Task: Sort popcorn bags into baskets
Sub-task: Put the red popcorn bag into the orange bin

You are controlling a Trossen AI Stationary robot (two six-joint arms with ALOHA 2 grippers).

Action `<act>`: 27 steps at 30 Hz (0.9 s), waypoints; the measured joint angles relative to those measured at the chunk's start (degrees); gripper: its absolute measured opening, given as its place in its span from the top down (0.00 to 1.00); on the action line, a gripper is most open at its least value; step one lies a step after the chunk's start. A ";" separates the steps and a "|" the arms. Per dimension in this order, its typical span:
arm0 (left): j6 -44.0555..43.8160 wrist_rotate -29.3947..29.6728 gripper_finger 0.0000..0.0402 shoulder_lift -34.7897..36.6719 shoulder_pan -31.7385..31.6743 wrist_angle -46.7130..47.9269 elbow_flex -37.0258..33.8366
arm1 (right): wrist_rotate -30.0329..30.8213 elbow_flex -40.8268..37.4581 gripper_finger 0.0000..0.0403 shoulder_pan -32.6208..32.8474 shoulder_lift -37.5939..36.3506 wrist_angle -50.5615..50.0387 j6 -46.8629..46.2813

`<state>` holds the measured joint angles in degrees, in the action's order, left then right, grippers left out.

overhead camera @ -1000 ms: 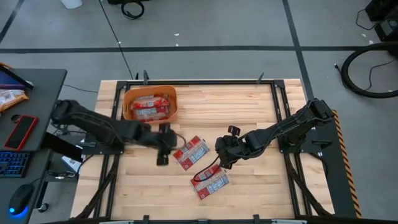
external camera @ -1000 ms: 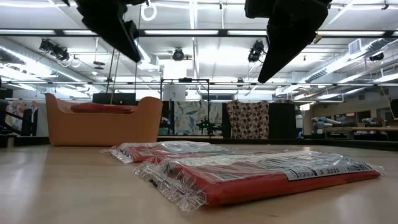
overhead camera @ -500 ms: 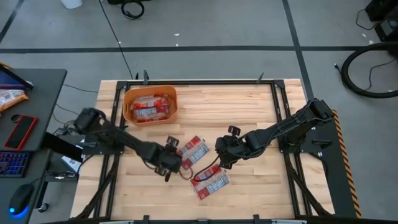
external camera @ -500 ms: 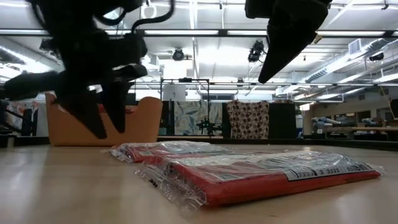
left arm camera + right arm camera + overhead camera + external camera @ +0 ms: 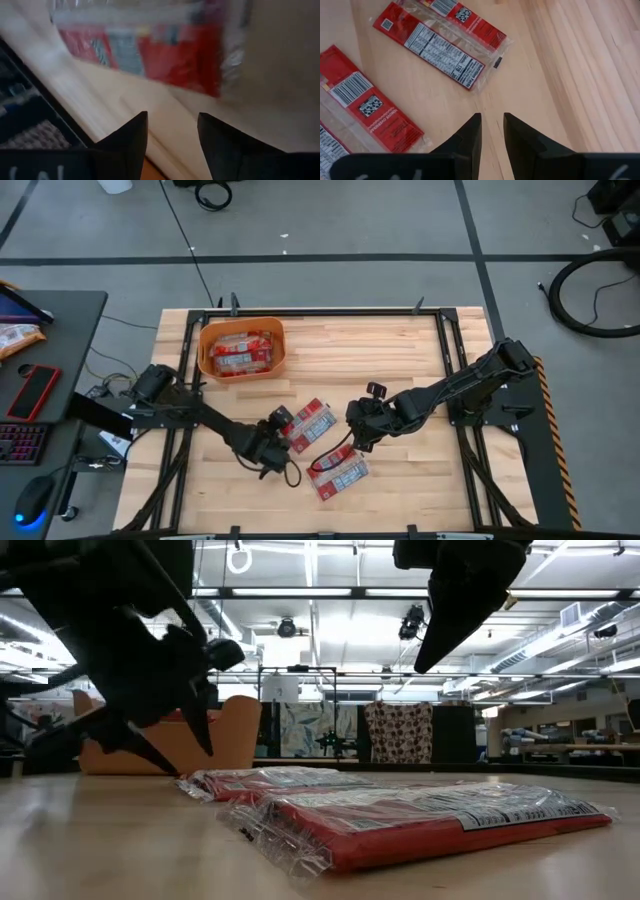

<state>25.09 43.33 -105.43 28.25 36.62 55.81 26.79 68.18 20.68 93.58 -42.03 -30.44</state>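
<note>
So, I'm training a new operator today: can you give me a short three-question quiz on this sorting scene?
1. True or false: the orange plastic tub already holds red popcorn packets.
2. How many red packets lie loose on the wooden table in the high view? A) one B) two C) five
3. Fill in: the left gripper sits at the edge of the nearer loose packet, with its fingers ____.

Key: 1 true. 2 B: that packet and the second packet. 3 open. The right gripper hangs beside the two packets, its fingers slightly apart.
</note>
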 joint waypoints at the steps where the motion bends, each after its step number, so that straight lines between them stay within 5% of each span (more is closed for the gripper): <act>1: -1.09 0.48 0.56 0.00 -0.33 0.51 0.00 | 0.01 0.00 0.78 0.06 0.00 0.04 -0.01; 7: -6.88 4.79 0.61 2.19 -0.76 -1.70 0.72 | 0.02 0.00 0.78 0.14 0.00 -0.03 0.20; 18: -26.98 -8.89 0.65 2.06 -1.10 -29.00 3.17 | 0.11 0.01 0.78 0.17 0.00 -0.13 0.38; 27: -30.26 -9.16 0.57 -3.78 -2.05 -32.31 3.17 | 0.12 0.01 0.78 0.29 0.00 -0.04 0.37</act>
<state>-5.17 34.17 -109.21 26.20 4.31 58.98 26.91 68.19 20.97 93.58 -42.07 -30.06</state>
